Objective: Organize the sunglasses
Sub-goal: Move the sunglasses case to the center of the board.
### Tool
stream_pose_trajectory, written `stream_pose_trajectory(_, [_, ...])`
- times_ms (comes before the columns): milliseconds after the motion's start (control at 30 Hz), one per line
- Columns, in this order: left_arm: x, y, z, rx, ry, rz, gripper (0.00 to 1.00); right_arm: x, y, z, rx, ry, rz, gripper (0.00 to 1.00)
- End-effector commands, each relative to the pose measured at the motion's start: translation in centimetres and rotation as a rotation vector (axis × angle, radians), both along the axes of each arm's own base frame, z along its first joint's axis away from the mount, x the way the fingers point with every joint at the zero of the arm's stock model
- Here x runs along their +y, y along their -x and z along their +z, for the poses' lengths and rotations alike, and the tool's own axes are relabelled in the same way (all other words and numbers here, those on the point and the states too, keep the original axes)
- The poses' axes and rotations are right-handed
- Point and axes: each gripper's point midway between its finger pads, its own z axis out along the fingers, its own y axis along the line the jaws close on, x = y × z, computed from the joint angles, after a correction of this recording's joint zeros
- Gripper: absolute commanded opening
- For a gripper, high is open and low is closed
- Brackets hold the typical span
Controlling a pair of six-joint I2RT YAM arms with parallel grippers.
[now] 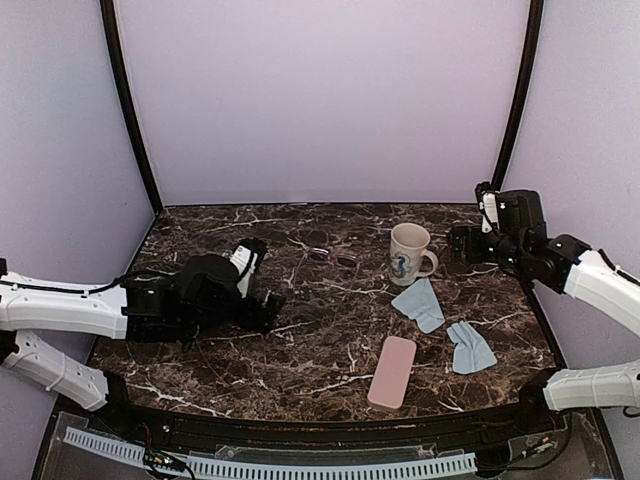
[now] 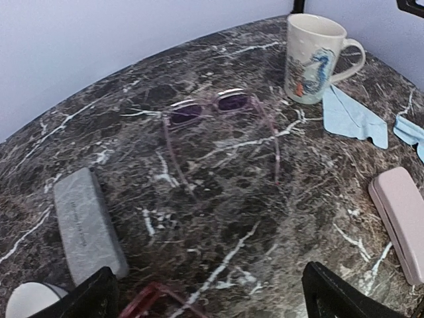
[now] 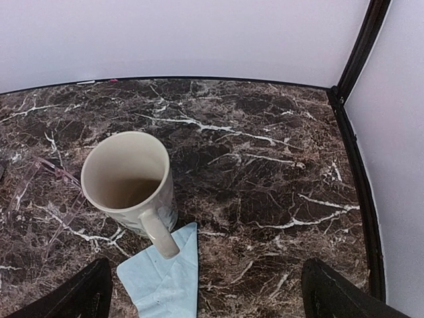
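Sunglasses with thin frames and dark lenses (image 2: 211,109) lie unfolded mid-table, left of the seahorse mug (image 2: 315,56). I see a corner of the red-pink pair (image 2: 149,297) on the marble between my left gripper's (image 2: 212,305) wide-spread fingers, not grasped. My right gripper (image 3: 205,298) hangs released near the mug, by a blue cloth (image 3: 165,275).

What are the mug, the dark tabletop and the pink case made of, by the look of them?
The mug looks like glazed ceramic: glossy cream with a printed seahorse. The tabletop looks like polished dark marble with white veins, possibly a printed laminate. The pink case seems matte, maybe plastic or faux leather; unclear.
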Motion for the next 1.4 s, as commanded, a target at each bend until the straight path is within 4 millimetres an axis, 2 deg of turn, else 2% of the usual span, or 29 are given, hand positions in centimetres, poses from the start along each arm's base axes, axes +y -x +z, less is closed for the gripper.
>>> stream_pose_trajectory(0, [-5.1, 2.1, -0.8, 0.052, 0.006, -0.027, 0.99, 0.2, -0.2, 0.0, 0.018, -0.025, -0.021, 1.0])
stream_pose_trajectory(133, [-10.8, 4.3, -3.9, 0.133, -0.05, -0.128, 0.99, 0.1, 0.1, -0.5, 0.024, -0.027, -0.022, 1.0])
stream_pose_trajectory(333, [-19.0, 7.7, -5.7, 0.244, -0.039, -0.305, 0.99, 0.7, 0.7, -1.0, 0.023, -0.059, 0.017, 1.0])
stream_pose_trajectory(467, [-23.0, 9.9, -7.2, 0.316, -0.032, -0.377, 0.99, 0.9, 1.0, -0.8, 0.019, -0.077, 0.029, 1.0])
stream_pose_trajectory(600, [-26.0, 11.3, -8.5, 0.336, -0.073, -0.415, 0.99, 0.9, 1.3, -0.2, -0.001, -0.094, 0.038, 1.0])
stream_pose_trajectory(667, [-26.8, 11.5, -9.9, 0.351, -0.109, -0.418, 0.99, 0.9, 1.4, 0.0, -0.008, -0.098, 0.039, 1.0])
stream_pose_trajectory(767, [-27.5, 11.5, -10.8, 0.364, -0.131, -0.418, 0.99, 1.0, 1.5, 0.1, -0.008, -0.104, 0.045, 1.0])
stream_pose_trajectory(933, [-27.2, 10.6, -12.3, 0.342, -0.202, -0.378, 0.99, 1.3, 1.8, -0.1, 0.001, -0.115, 0.064, 1.0])
stream_pose_trajectory(1067, [-27.0, 10.6, -13.4, 0.354, -0.225, -0.372, 0.99, 1.4, 1.9, 0.1, -0.004, -0.122, 0.071, 1.0])
stream_pose_trajectory(1200, [-25.7, 9.9, -14.3, 0.345, -0.271, -0.327, 0.99, 1.4, 1.9, 0.2, -0.011, -0.126, 0.073, 1.0])
stream_pose_trajectory(1367, [-24.3, 9.2, -14.4, 0.304, -0.332, -0.292, 0.99, 1.7, 1.7, -0.1, -0.008, -0.13, 0.078, 1.0])
